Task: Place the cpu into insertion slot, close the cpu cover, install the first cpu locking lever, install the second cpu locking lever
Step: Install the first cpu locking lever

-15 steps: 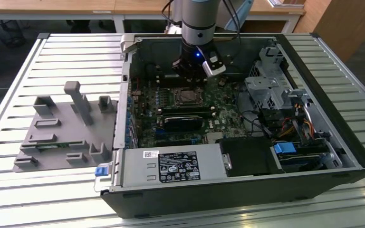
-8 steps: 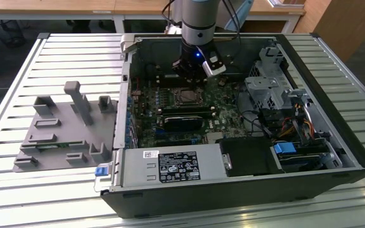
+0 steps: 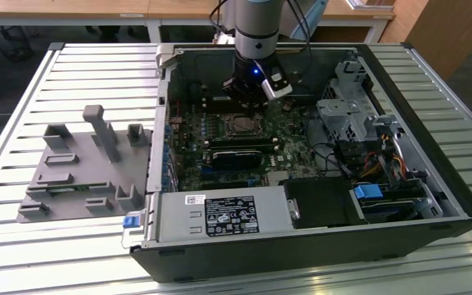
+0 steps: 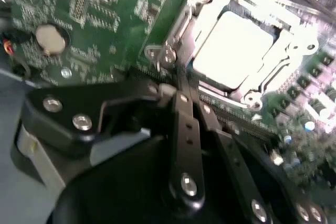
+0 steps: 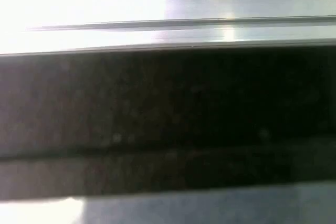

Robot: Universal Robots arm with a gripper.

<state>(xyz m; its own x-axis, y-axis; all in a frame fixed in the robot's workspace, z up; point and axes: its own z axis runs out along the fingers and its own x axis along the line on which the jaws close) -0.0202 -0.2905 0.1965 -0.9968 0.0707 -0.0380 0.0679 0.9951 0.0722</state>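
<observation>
Silvery cpu (image 4: 236, 48) sits in the insertion slot (image 4: 273, 31), upper right of the second wrist view, its edges running diagonally; the cpu cover (image 4: 286, 56) frames it. We see the gripper (image 4: 181, 85) with fingers together beside the socket. White label (image 3: 230, 216) print unreadable.

Slatted metal table (image 3: 72, 67), wooden desks (image 3: 80, 11) behind (brightly lit).

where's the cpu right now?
The cpu sits in the insertion slot on the motherboard, framed by the cpu cover in the second wrist view. In the exterior view it lies just below the gripper, above the memory sticks.
</observation>
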